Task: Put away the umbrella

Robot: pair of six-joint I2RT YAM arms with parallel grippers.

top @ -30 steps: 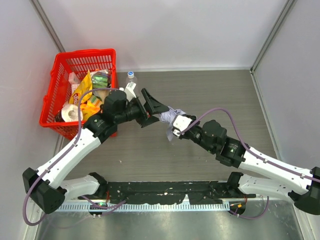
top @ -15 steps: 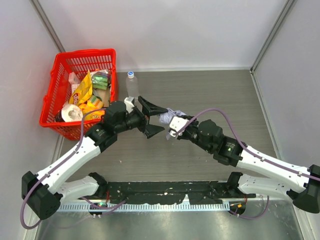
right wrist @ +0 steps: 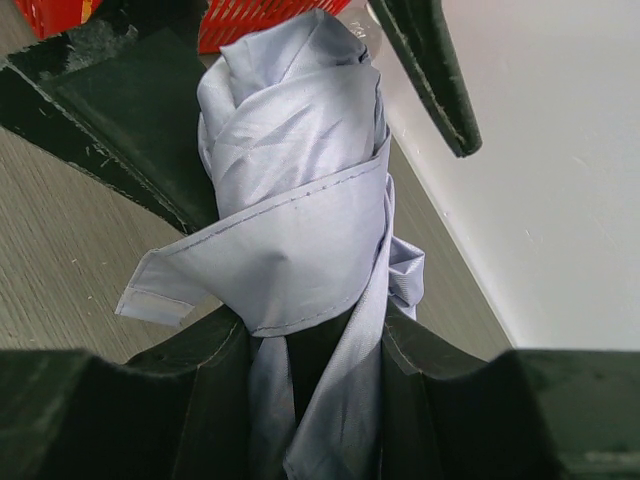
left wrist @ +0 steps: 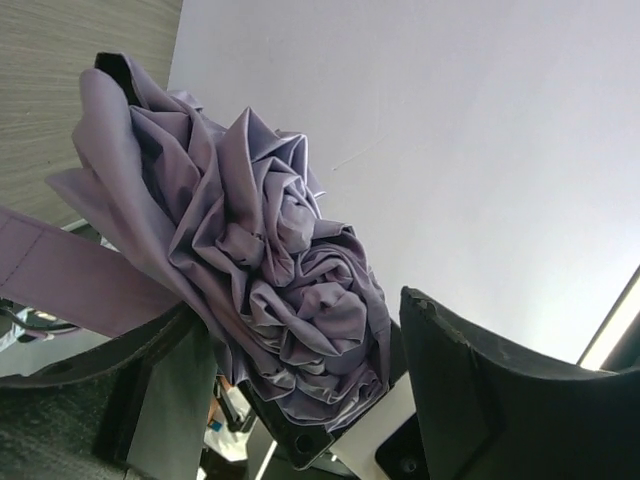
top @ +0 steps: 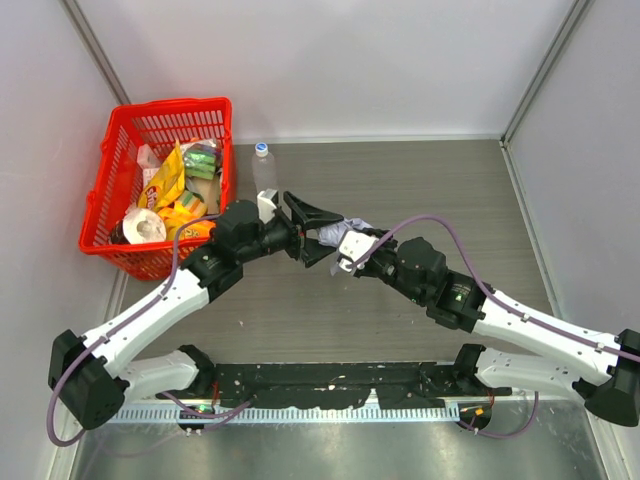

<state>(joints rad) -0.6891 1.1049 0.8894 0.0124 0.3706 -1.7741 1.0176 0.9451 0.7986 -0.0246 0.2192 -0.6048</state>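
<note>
The umbrella is a folded bundle of pale lavender fabric, held above the table's middle. My right gripper is shut on it, with the fabric pinched between both fingers and the strap wrapped round the bundle. My left gripper comes from the left and straddles the umbrella's crumpled far end. It is open: one finger lies against the fabric, and the other finger stands off with a gap. The shaft and handle are hidden.
A red basket holding several packets and a paper roll stands at the far left. A clear bottle stands upright beside the basket, just behind the left gripper. Grey walls close in the back and both sides.
My left gripper has slid right until its jaws are around the umbrella's end, and they have narrowed. The right gripper keeps its hold and has barely moved.
</note>
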